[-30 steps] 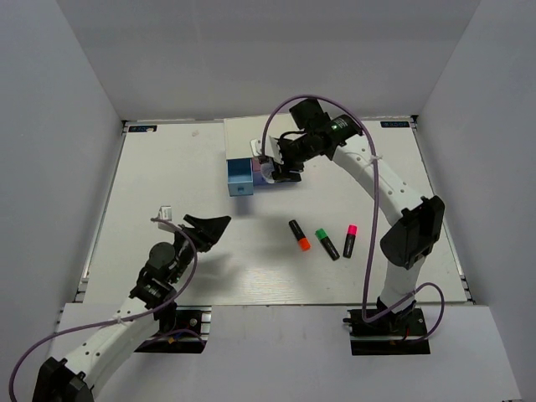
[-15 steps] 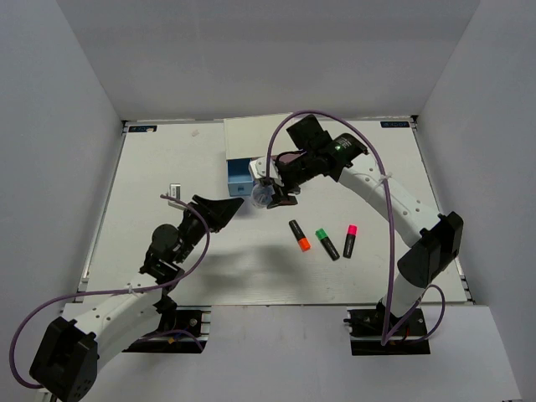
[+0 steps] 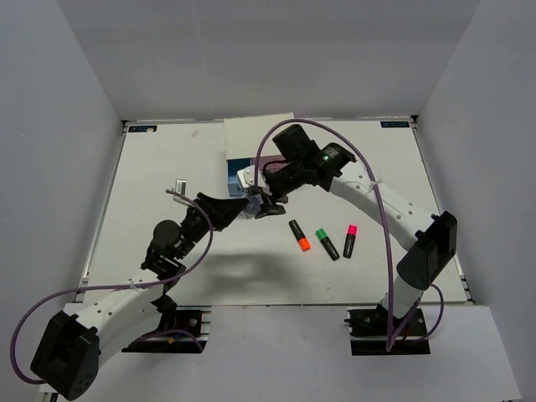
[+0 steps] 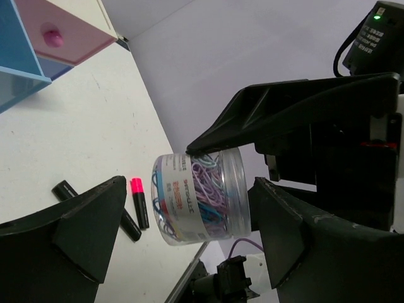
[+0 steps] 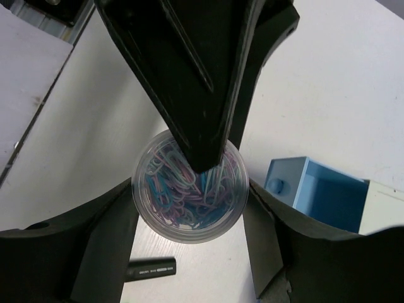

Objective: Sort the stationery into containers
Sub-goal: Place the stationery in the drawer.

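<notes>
Clear clip tub (image 4: pixel 199 196) (pastel clips) midair; blue drawer (image 5: pixel 322 196) open.

Tight squeeze: left gripper (image 4: pixel 189 189) and right gripper (image 5: pixel 189 189) meet around the clip tub (image 4: pixel 197 197) before the blue drawer (image 5: pixel 315 192) (pulled out); bare table (image 3: pixel 167 167) lies leftward, markers (image 3: pixel 327 244) rightward.

we read this as a robot lab test cell. flat white tabletop (image 3: pixel 167 159) boxed in by plain pale grey panels (image 3: pixel 59 126) at the back and both sides. two white-and-black jointed arms, left (image 3: pixel 109 314) and right (image 3: pixel 394 201), bolted to black base plates (image 3: pixel 389 322) at the near edge, thin purple cables (image 3: pixel 387 251) looped loose along them. on the top, small stationery such as three short black markers with orange, green and pink ends (image 3: pixel 327 244).
</notes>
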`<act>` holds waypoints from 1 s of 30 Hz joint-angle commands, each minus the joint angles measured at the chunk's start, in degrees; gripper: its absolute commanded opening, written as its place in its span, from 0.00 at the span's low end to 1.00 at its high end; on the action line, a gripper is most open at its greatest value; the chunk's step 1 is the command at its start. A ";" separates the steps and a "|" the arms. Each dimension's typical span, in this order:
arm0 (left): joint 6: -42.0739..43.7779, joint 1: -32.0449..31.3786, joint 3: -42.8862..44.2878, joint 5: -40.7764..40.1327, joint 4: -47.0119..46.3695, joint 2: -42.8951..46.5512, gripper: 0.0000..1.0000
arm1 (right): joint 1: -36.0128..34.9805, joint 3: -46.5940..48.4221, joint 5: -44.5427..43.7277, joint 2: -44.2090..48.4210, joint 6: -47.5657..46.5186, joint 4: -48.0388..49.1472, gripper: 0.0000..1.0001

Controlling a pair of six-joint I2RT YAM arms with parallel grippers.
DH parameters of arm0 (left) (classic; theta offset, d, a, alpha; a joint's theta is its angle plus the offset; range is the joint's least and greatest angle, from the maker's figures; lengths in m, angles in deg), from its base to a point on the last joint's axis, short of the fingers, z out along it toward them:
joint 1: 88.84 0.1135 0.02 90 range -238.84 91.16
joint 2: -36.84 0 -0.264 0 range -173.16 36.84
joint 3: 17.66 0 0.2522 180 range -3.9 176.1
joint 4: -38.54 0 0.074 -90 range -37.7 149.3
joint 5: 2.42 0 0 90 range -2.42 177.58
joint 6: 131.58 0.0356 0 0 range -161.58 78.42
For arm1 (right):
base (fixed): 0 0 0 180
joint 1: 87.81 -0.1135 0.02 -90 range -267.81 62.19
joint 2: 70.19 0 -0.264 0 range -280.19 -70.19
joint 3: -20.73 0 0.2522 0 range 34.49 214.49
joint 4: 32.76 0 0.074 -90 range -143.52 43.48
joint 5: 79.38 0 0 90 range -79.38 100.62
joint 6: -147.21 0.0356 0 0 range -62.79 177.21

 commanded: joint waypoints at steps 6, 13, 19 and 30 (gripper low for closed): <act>1.12 -0.15 3.32 2.51 3.13 -0.29 0.83 | -2.45 0.81 1.55 -0.32 2.52 4.19 0.23; 3.67 -0.15 5.08 3.03 8.58 1.82 0.49 | -2.80 -1.82 -1.44 1.17 4.45 6.39 0.46; 5.52 -0.15 6.40 1.81 15.00 4.72 0.38 | -2.63 -5.86 -3.81 3.10 8.13 11.04 0.90; 20.19 0.47 23.52 -10.93 40.74 3.86 0.38 | 0.53 -25.52 -22.33 15.48 18.08 27.13 0.90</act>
